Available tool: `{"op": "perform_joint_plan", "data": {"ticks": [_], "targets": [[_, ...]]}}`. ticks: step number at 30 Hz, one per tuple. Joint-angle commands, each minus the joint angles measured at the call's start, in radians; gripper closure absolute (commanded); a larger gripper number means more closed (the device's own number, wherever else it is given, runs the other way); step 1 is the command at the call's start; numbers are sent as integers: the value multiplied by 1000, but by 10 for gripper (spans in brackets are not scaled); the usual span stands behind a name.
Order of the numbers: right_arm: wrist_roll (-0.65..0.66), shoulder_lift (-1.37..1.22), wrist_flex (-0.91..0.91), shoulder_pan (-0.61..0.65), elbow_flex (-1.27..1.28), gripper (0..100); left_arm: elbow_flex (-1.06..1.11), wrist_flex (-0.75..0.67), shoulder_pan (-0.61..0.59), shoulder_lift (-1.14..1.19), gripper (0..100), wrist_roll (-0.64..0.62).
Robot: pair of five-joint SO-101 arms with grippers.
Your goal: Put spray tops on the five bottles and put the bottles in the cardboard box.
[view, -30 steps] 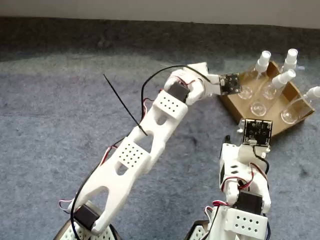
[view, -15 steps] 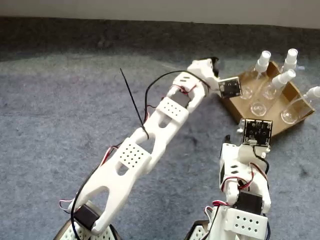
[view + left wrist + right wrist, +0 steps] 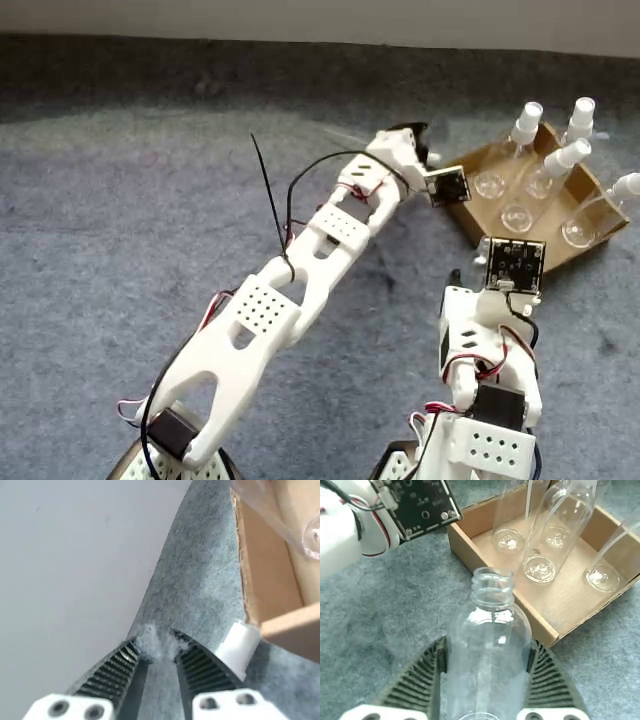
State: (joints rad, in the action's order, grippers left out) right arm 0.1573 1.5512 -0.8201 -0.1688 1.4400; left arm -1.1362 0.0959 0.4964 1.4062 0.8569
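I work on a table covered in fuzzy gray cloth, with a plain white wall behind it. My long left arm stretches far across the table toward the cardboard box. Four bottles lie in that box, and each one has a white spray top on it.

My right gripper squeezes a clear bottle from both sides, close to the near wall of the box. Its neck is open and has no top yet.

My left gripper is low over the cloth by a corner of the box. Its two ridged jaws are a little apart, with nothing between them. Just beside one jaw sits a small white piece, touching the box corner. I think it may be the last spray top, but I cannot be sure.

What could go wrong? My left jaw could bump the white piece and push it away, or shove the box. The clear bottle is smooth, so it could slip or tip in my right grip. If it goes in the box now, it goes in without a top.

I see no words to read on the box or the bottles.
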Motion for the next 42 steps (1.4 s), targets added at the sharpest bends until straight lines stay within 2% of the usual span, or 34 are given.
{"op": "perform_joint_plan", "data": {"ticks": [1, 6, 9, 14, 18, 27, 31, 42], "targets": [[-2, 4, 27, -13, -4, 921, -7, -21, -19, -25, 994, 6], [-2, 4, 27, -13, -4, 921, -1, 0, -25, -25, 994, 5], [-2, 4, 27, -13, -4, 921, -10, 95, -25, -31, 994, 5], [-2, 4, 28, -15, -4, 921, -10, 167, -22, -33, 994, 6], [-2, 4, 28, -50, -13, 921, -10, 167, -22, -33, 994, 8], [-8, 4, 31, -226, -28, 921, -19, 166, -30, -35, 994, 8], [-8, 4, 31, -237, -54, 921, -94, 169, -19, -25, 994, 6], [-2, 4, 31, -237, -51, 921, -96, 173, 41, -25, 995, 5]]}}
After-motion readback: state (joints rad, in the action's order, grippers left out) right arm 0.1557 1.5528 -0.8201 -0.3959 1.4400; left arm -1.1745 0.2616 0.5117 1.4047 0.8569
